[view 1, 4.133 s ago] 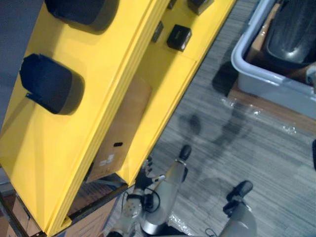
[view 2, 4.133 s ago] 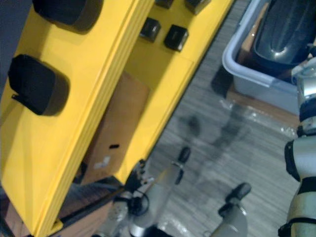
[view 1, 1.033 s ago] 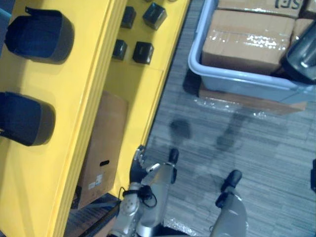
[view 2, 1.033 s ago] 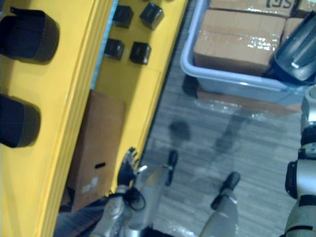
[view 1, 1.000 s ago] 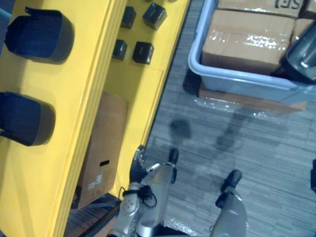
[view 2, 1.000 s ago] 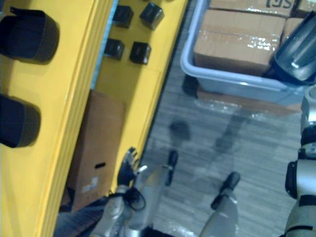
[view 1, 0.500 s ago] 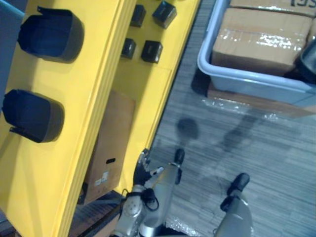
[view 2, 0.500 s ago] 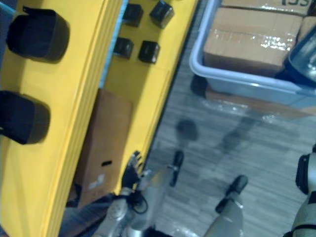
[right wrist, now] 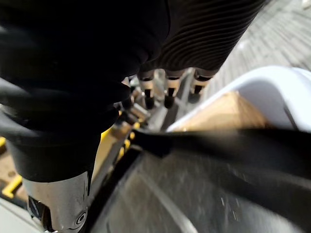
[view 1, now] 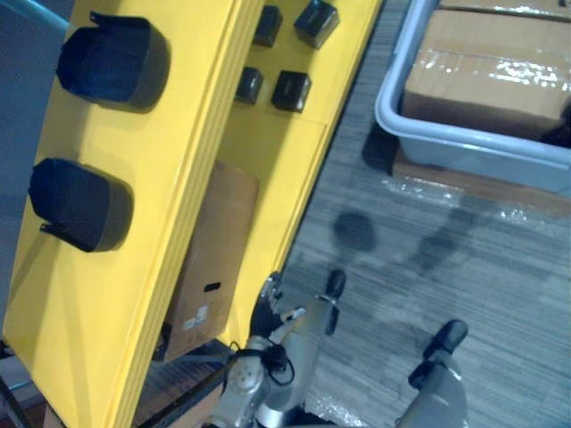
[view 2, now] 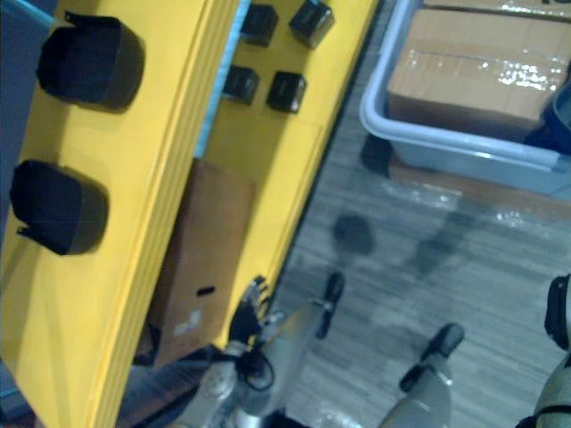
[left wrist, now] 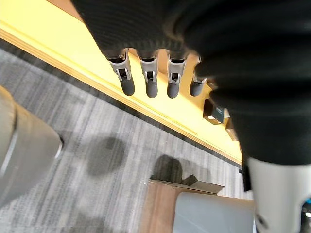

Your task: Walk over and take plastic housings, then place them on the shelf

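Note:
Two dark plastic housings, one [view 1: 111,61] and another [view 1: 80,203], lie on the top of the yellow shelf [view 1: 161,294] at my left. My left hand [left wrist: 150,82] hangs low beside the shelf's edge over the floor, fingers straight and empty; it also shows near the cardboard box as the left hand [view 2: 250,308]. My right hand [right wrist: 167,92] has straight fingers and holds nothing. Past it lies a large dark housing [right wrist: 218,184], blurred, by the grey bin's rim [right wrist: 272,82].
Several small black boxes [view 1: 290,89] sit on a lower yellow shelf level. A cardboard box [view 1: 210,259] stands under the shelf. A grey bin [view 1: 464,147] holding taped cartons [view 1: 495,71] stands at the upper right on a board. Grey carpet floor [view 1: 464,259] lies between shelf and bin.
The whole picture has shifted, so the camera has moved; shelf and bin now sit further right, and the dark housing in the bin has slid out of the eye views. The left hand stays straight-fingered; the right hand has opened.

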You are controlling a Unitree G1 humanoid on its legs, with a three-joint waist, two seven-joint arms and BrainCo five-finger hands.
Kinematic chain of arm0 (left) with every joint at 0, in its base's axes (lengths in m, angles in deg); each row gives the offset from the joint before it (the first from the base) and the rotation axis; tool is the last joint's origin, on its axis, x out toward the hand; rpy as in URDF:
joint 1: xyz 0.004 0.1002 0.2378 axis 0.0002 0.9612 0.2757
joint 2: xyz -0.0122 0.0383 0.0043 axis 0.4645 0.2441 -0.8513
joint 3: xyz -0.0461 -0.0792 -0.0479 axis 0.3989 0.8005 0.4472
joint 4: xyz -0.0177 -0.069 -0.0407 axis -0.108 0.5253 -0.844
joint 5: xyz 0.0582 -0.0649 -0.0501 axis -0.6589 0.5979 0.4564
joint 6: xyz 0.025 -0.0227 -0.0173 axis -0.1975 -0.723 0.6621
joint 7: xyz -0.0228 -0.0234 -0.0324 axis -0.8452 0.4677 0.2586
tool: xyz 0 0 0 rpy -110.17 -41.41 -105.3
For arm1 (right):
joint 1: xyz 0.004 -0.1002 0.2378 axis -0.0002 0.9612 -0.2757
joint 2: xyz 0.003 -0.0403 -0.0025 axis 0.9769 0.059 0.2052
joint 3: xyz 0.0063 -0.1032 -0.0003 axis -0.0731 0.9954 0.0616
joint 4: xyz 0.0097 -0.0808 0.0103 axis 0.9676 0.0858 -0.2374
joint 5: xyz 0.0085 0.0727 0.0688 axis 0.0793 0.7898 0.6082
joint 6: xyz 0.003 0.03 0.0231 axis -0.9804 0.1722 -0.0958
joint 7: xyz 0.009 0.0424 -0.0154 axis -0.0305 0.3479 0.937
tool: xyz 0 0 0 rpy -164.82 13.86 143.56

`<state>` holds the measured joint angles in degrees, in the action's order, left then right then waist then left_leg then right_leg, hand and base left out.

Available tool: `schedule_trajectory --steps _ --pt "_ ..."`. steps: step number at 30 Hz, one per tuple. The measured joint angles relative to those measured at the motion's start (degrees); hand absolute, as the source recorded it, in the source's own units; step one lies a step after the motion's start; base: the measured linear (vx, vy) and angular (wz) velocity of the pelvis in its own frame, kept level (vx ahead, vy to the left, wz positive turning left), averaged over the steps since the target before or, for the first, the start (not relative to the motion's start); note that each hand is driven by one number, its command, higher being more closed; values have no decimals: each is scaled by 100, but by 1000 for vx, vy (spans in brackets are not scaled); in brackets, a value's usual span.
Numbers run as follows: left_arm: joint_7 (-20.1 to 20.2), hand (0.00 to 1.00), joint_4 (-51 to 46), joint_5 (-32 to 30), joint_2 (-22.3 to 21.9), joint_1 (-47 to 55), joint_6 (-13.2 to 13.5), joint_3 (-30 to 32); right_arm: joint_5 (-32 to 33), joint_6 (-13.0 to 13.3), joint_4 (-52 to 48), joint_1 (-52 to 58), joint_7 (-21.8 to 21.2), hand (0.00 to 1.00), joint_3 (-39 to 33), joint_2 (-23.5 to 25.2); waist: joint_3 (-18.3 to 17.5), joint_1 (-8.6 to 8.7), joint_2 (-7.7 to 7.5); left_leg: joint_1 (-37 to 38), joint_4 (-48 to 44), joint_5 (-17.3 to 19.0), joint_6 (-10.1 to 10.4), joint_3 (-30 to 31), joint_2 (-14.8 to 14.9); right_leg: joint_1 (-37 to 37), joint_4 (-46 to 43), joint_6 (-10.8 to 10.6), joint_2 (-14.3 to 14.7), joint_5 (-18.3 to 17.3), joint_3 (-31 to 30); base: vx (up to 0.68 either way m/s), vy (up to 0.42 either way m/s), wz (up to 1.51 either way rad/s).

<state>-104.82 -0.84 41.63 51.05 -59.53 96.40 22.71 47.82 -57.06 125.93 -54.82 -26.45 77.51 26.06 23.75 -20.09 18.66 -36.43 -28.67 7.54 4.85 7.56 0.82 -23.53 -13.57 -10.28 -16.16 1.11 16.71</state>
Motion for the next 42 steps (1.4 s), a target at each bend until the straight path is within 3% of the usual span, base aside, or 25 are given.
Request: schedule_trajectory --steps 7,13,14,21,35,42 --pt "-2 0 162 2 -48 -129 14 -42 -24 -554 56 -1 -212 0 141 -147 -80 -117 104 -95 -17 1 0 25 -48 -64 -6 -4 -45 2 38 -3 6 2" --pt "-13 0 224 2 -48 -181 22 -110 -137 -1083 -14 -32 -234 0 242 -198 -82 -151 106 -105 -24 2 -1 39 -52 -59 -2 -8 -46 4 49 0 1 1" --pt "-15 0 236 2 -48 -209 23 -158 -159 -1149 -23 -33 -234 100 242 -208 -82 -161 107 -106 -24 1 -1 40 -52 -60 -2 -9 -45 4 49 0 0 0" --pt "-51 0 270 1 -190 -283 25 -243 -235 -1419 -16 -42 -214 100 343 -515 -86 -246 112 -131 -19 1 -1 42 -52 -82 2 -14 -44 6 53 0 0 0" --pt "-83 0 266 21 -202 -282 25 -240 -243 -1559 -20 -64 -237 100 491 -559 -144 -247 184 -110 5 0 -1 27 -47 -76 5 -16 -44 4 47 0 0 0" --pt "-138 0 190 159 -201 -279 25 -223 -229 -1377 -21 -66 -232 100 482 -486 -151 -237 194 -70 9 0 -1 22 -45 -37 5 -14 -43 3 46 0 0 0"
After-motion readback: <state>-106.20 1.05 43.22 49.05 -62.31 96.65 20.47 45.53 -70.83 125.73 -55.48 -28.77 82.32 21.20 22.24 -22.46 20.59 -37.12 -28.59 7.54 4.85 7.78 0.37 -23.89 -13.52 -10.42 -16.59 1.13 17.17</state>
